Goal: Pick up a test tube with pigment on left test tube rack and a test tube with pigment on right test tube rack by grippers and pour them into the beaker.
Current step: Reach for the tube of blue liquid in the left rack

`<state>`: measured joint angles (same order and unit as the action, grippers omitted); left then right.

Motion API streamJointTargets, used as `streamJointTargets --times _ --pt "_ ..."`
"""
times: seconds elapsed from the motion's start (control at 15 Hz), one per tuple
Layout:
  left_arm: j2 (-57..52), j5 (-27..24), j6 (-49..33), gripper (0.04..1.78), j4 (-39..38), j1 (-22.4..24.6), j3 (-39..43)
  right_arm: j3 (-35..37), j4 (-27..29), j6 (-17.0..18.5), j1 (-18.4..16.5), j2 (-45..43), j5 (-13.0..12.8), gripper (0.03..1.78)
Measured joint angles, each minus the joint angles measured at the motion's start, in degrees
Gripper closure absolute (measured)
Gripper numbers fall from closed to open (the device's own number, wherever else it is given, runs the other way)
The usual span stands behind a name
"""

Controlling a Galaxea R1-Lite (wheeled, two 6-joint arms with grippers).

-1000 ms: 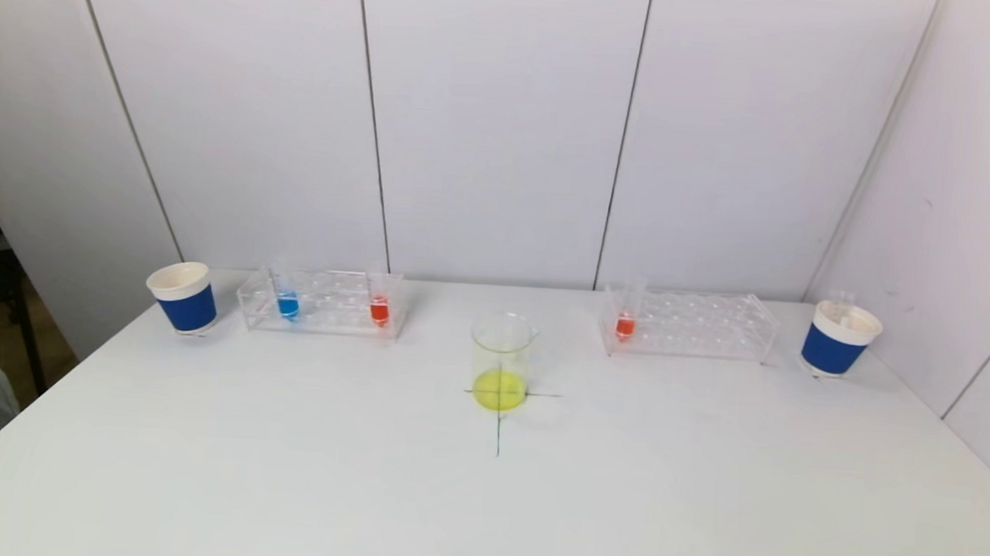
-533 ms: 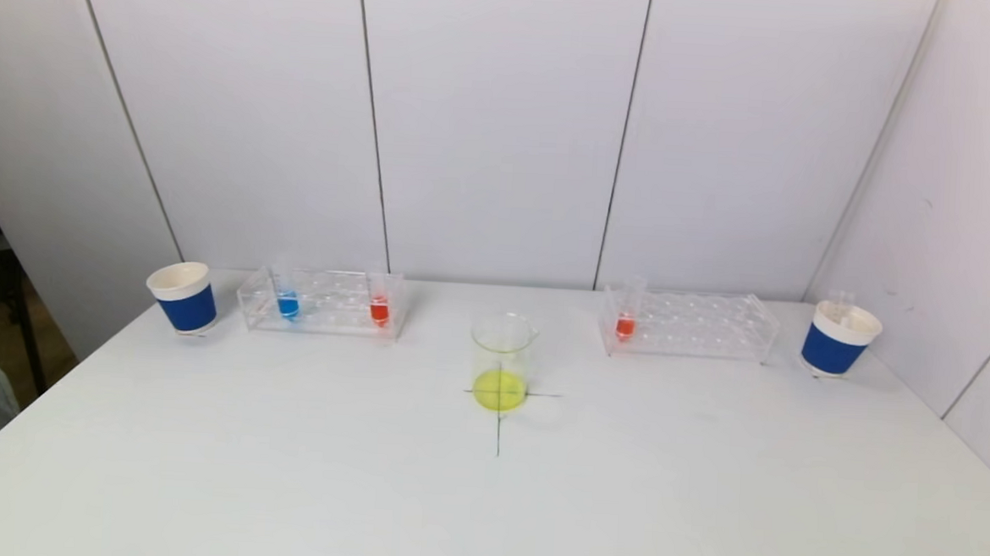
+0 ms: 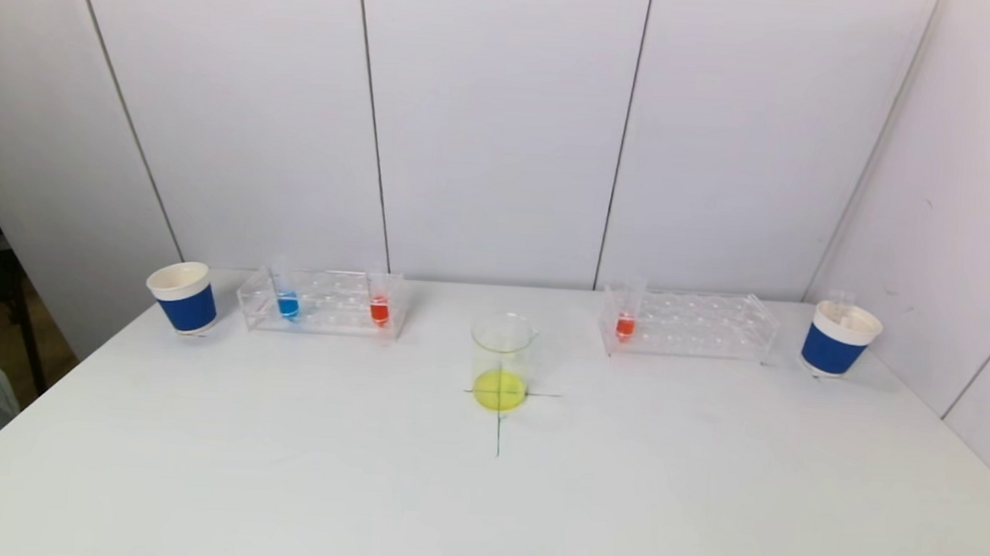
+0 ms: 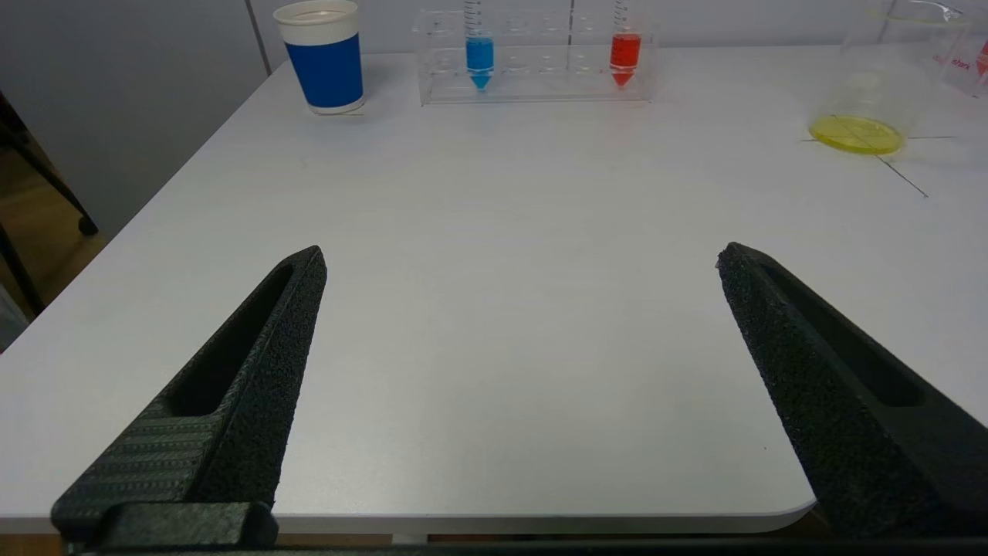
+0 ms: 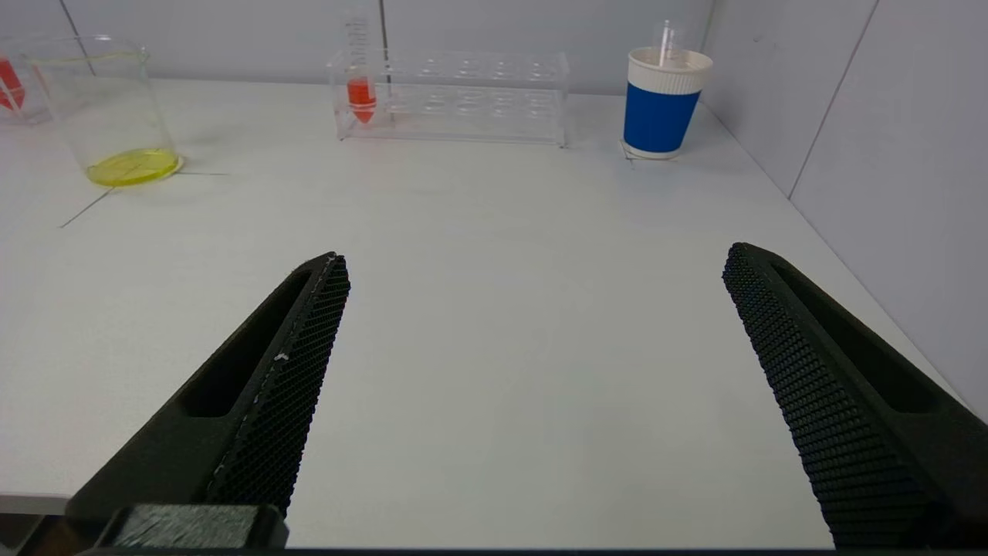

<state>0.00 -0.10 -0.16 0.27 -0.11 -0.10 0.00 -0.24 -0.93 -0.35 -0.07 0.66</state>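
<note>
The beaker (image 3: 502, 361), yellow liquid at its bottom, stands mid-tabletop (image 3: 281, 470). At its ten o'clock, the left rack (image 3: 321, 302) holds a blue tube (image 3: 287, 297) and a red tube (image 3: 379, 302); at two o'clock, the right rack (image 3: 689, 324) holds another red tube (image 3: 626, 317). The left tool (image 4: 521, 259) and right tool (image 5: 532, 259) hover at the near edge, both spread, holding nothing.

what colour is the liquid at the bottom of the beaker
Yellow. The liquid pools in the bottom of the clear beaker, seen best in the head view.
</note>
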Motion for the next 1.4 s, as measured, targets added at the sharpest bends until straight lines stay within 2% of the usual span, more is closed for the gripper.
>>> streamJointTargets --times 0.87,1.2,1.4 --pt "0.0 -1.17 3.18 0.05 0.63 -0.05 -1.13 0.0 0.0 -0.01 0.0 0.0 0.02 0.05" --pt "1.18 -3.58 6.66 0.05 4.85 -0.07 -12.35 0.0 0.0 -0.01 0.0 0.0 0.02 0.05" --pt "6.03 -3.38 8.01 0.05 5.24 -0.07 -19.69 0.0 0.0 0.0 0.0 0.0 0.0 0.05"
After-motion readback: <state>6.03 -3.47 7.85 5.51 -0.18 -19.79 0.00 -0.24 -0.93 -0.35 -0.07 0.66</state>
